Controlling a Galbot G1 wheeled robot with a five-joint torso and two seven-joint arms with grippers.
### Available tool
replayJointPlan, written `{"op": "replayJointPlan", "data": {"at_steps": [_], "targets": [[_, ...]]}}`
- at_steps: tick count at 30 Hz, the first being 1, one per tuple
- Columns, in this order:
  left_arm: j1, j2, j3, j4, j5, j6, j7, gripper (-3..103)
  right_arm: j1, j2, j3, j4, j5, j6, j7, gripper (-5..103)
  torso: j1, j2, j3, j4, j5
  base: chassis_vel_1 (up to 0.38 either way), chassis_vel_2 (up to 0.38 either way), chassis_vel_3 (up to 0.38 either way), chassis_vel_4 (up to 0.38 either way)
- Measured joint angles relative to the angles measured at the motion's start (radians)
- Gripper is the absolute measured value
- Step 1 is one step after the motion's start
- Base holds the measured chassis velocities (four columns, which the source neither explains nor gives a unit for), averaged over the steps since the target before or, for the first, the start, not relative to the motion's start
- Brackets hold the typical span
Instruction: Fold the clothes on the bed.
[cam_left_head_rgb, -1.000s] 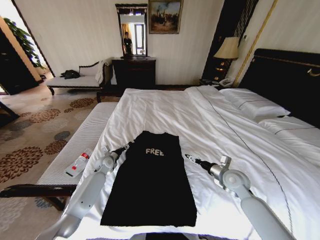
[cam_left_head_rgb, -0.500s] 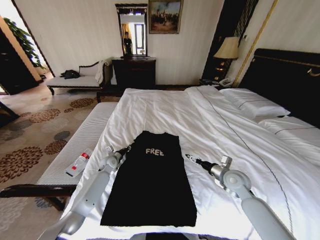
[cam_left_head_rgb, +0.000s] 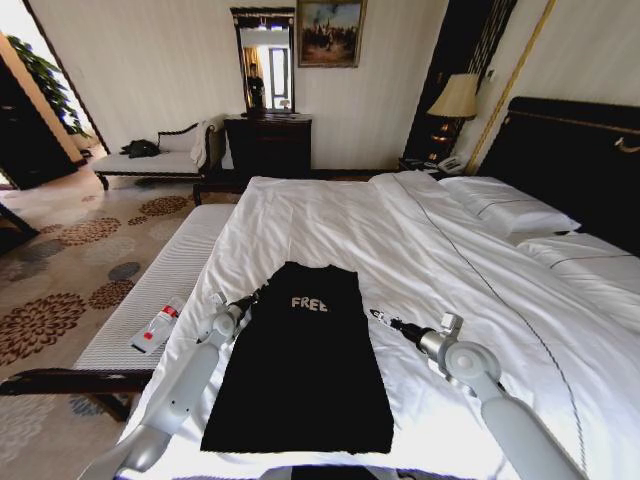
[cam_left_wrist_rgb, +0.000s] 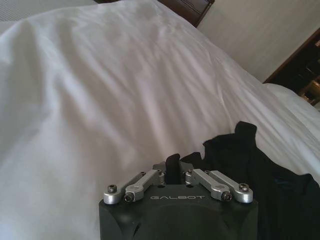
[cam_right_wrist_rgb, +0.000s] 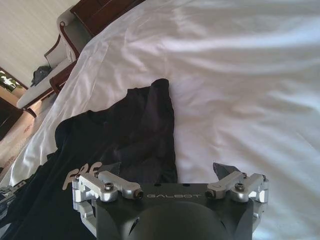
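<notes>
Bed (cam_left_head_rgb: 420, 250): white duvet, T-shirt (cam_left_head_rgb: 305, 360) flat | left pincer (cam_left_head_rgb: 252, 296) pinching T-shirt | right pincer (cam_left_head_rgb: 379, 317) spread

This is a bedroom, furnished like a hotel room. A large bed (cam_left_head_rgb: 440, 250) with white duvet and pillows (cam_left_head_rgb: 505, 205) stands against a tall dark headboard (cam_left_head_rgb: 580, 160). A lit bedside lamp (cam_left_head_rgb: 455, 97), a dark dresser (cam_left_head_rgb: 267, 146) under a mirror (cam_left_head_rgb: 264, 60), a framed painting (cam_left_head_rgb: 330, 32), a chaise (cam_left_head_rgb: 160, 155) and floral patterned carpet (cam_left_head_rgb: 60, 290) complete it.

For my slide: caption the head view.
Both grippers flank the black T-shirt on the white bed.
</notes>
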Motion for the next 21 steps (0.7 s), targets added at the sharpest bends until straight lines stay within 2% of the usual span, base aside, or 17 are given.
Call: {"op": "replayJointPlan", "data": {"at_steps": [5, 10, 16, 21], "targets": [[-0.003, 0.006, -0.016, 0.005, 0.016, -0.014, -0.004, 12, 0.005, -0.005, 0.0, -0.002, -0.001, 0.001, -0.001, 100, 0.0, 0.0, 0.0, 0.0, -0.0002, 0.0, 0.0, 0.0, 0.0], [-0.008, 0.029, -0.067, -0.007, -0.006, -0.027, -0.021, 0, 0.007, -0.006, 0.0, -0.003, 0.0, 0.002, -0.003, 100, 0.0, 0.0, 0.0, 0.0, -0.0001, 0.0, 0.0, 0.0, 0.0], [0.008, 0.087, -0.101, -0.035, -0.031, -0.052, -0.031, 0, 0.001, 0.001, 0.001, -0.002, -0.002, 0.002, -0.007, 100, 0.0, 0.0, 0.0, 0.0002, -0.0001, 0.0, 0.0, 0.0, 0.0], [0.035, 0.107, -0.113, -0.073, -0.05, -0.055, -0.03, 0, -0.005, 0.007, -0.001, 0.003, -0.006, 0.003, -0.007, 100, 0.0, 0.0, 0.0, -0.0001, -0.0001, 0.0, 0.0, 0.0, 0.0]]}}
